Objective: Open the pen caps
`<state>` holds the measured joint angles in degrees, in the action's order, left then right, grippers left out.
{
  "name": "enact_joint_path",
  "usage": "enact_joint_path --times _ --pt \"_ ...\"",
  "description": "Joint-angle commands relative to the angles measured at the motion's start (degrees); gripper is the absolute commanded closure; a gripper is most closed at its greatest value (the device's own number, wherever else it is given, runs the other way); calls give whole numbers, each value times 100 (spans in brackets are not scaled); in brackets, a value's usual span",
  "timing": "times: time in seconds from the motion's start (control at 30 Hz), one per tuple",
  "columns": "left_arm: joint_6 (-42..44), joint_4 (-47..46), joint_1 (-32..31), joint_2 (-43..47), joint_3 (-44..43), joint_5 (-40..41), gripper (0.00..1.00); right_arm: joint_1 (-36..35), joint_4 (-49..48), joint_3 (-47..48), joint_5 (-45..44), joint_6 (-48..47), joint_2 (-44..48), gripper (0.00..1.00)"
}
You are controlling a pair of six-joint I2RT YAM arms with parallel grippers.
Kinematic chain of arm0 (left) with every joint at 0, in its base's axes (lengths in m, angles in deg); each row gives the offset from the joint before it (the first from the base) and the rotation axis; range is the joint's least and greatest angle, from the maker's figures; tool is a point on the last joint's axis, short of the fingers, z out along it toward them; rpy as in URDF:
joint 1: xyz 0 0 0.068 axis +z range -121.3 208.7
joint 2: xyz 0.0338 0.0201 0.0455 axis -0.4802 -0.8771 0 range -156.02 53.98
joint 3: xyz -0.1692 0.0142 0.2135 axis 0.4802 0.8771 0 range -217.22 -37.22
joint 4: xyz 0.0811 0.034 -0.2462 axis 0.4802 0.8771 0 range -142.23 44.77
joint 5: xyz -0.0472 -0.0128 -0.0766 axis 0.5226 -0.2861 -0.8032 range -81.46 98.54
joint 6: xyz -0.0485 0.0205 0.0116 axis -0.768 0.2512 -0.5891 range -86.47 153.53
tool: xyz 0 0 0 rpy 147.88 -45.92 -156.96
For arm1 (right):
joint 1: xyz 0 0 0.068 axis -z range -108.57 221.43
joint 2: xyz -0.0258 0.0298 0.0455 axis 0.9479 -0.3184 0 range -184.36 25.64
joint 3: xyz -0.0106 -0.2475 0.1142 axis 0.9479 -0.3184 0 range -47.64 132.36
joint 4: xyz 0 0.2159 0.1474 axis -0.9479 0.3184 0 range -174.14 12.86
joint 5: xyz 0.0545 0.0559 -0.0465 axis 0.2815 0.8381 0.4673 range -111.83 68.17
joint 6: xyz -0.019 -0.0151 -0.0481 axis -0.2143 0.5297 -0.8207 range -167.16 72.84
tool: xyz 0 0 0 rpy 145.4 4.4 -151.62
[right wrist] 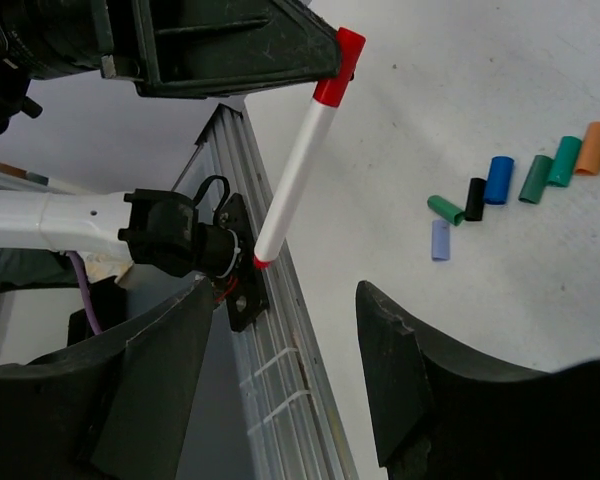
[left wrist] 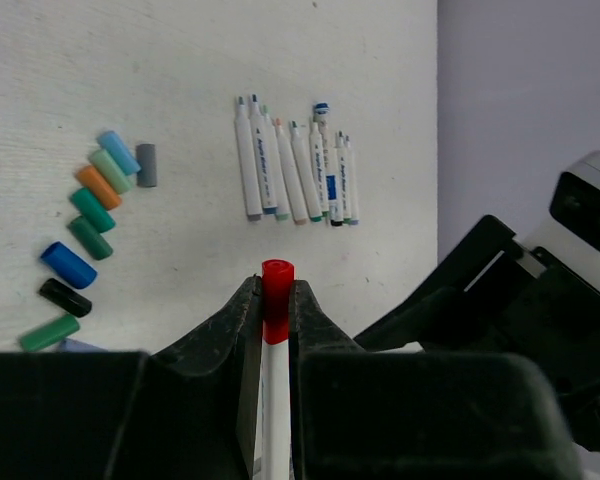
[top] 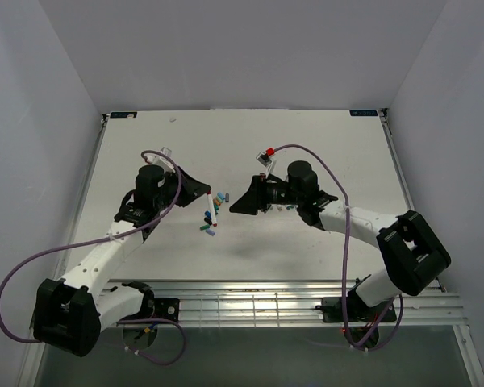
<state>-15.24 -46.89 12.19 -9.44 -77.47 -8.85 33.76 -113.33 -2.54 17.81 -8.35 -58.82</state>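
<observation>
pinching half-hidden pen [right wrist: 296, 175], seemingly: left claw [left wrist: 276, 305]

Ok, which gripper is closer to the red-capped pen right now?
Left. The left gripper is clamped on the red-capped pen at its capped end; the right gripper sits open, apart from it, not touching.

A lab test cell (plain white walls [top: 226, 48] enclosing a white table [top: 331, 145]).

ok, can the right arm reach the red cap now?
Probably yes: right pincer is open facing it, nothing between. But the left pincer clamps partly over the red cap, leaving little to grip.
</observation>
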Motion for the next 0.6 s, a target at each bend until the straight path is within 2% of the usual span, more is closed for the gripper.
enact_joint_path --times 0.0,0.37,0.57 --pt "-386 -429 -238 347 140 51 100 -214 -956 42 62 496 -166 35" --pt "-800 -736 -616 532 369 148 100 -627 -1396 262 -220 918 -834 38" --pt "-870 -815 -757 462 342 157 100 -776 -1440 350 -211 1015 -1045 52"
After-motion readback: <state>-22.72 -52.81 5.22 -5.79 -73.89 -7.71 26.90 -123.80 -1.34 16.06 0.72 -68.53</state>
